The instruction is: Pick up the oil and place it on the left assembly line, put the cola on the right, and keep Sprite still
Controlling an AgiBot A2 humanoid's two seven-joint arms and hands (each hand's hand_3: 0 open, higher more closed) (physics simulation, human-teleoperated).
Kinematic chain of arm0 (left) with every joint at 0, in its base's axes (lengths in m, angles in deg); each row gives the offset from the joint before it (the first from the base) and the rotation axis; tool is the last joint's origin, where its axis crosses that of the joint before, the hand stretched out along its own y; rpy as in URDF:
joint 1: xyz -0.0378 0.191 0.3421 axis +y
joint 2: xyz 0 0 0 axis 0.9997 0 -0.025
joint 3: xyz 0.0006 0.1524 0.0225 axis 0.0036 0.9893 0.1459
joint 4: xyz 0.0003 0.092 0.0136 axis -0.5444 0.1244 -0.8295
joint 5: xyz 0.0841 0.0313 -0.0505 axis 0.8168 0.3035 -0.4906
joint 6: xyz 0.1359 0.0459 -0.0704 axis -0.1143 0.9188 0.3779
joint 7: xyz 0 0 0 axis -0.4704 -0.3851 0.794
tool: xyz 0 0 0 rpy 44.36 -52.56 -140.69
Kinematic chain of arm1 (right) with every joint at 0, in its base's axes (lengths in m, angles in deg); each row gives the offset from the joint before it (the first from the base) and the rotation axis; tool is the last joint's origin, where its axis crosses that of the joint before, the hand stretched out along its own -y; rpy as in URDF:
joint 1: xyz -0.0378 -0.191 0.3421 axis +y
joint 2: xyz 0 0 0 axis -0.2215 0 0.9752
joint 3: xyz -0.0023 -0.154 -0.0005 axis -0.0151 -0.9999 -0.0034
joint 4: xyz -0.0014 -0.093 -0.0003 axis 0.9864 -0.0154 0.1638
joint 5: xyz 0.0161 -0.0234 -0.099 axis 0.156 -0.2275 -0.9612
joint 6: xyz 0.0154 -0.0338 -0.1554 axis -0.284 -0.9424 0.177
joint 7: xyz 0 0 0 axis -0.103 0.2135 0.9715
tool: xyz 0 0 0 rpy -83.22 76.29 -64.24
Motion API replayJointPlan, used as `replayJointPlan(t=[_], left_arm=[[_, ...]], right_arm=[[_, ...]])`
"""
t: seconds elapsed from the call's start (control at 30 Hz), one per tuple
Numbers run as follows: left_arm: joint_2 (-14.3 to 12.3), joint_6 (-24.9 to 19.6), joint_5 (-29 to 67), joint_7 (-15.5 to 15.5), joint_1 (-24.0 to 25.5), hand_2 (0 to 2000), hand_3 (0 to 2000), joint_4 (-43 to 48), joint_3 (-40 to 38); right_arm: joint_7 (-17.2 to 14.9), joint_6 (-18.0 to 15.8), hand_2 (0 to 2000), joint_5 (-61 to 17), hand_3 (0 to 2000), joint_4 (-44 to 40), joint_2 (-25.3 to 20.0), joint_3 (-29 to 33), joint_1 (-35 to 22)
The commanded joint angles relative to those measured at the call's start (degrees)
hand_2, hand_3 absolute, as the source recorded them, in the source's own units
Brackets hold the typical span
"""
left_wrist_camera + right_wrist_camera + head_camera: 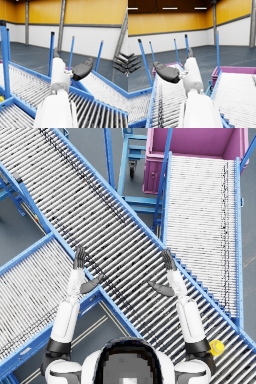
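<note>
Nearest the robot, a small round yellow object (216, 347) sits on the grey rollers of the long blue-framed central roller conveyor (115, 228), just beside the right arm's elbow on its outer side. From above it looks like a cap, and I cannot tell whether it belongs to the oil, the cola or the Sprite. Both white forearms reach forward above this conveyor, well apart from each other. The left hand (80, 274) is held flat with its dark fingers stretched ahead and its thumb turned inward, spread and holding nothing. The right hand (170, 275) mirrors it, fingers straight and thumb pointing toward the other arm, likewise empty. Neither hand touches the rollers or the yellow object, which lies behind the right hand, back by the elbow. In the left wrist view the right hand's fingers (121, 62) show at the edge, apart from one another. To the left, lower and branching off, runs the blue-railed left roller conveyor (30, 283). Farther off on the right, the blue-railed right roller conveyor (200, 218) stretches away to an open magenta plastic bin (152, 173) at its far end. Beyond lie a dark grey floor (15, 233) and yellow-and-white hall walls (165, 27).
</note>
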Motion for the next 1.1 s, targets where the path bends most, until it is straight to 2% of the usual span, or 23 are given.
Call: replayJointPlan(t=[0.03,1.1], left_arm=[[0.00,0.00,0.00,0.00,0.00,0,0,0.00,0.00],[0.00,0.00,0.00,0.00,0.00,0,0,0.00,0.00]], right_arm=[[0.00,0.00,0,0.00,0,0.00,0.00,0.00,0.00],[0.00,0.00,0,0.00,0,0.00,0.00,0.00,0.00]])
